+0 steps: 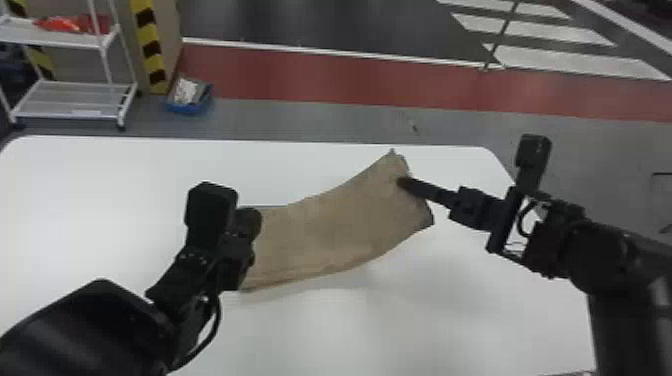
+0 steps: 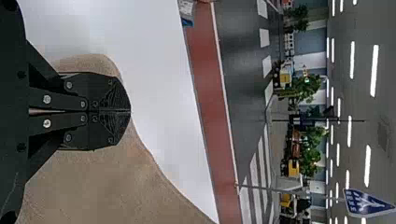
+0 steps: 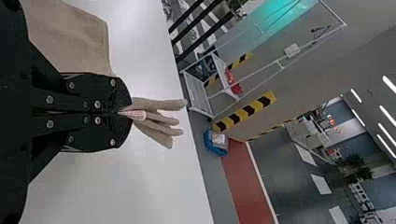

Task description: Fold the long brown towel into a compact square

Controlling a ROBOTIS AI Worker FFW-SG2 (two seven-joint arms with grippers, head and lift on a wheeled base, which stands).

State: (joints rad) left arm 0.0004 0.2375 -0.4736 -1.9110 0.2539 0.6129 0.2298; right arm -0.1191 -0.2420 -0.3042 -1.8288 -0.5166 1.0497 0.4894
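Over the white worktop [image 1: 125, 170], the left gripper [image 1: 239, 257] has its fingers together at the long brown towel's [image 1: 330, 230] left end, the right gripper [image 1: 404, 183] clamps its bunched right end, and beyond, a blue bin [image 1: 187, 107] sits near a white wheeled rack [image 1: 75, 42].

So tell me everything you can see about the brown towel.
The brown towel is a plain, soft-looking strip of cloth, spread aslant over the white table, not yet a compact square. Its right end reaches farther from the robot than its left. The right gripper is shut on it near that end, with cloth bunched in folds past the fingertips beside a small pale label. The left gripper is shut at the left end; whether it pinches cloth is unclear.
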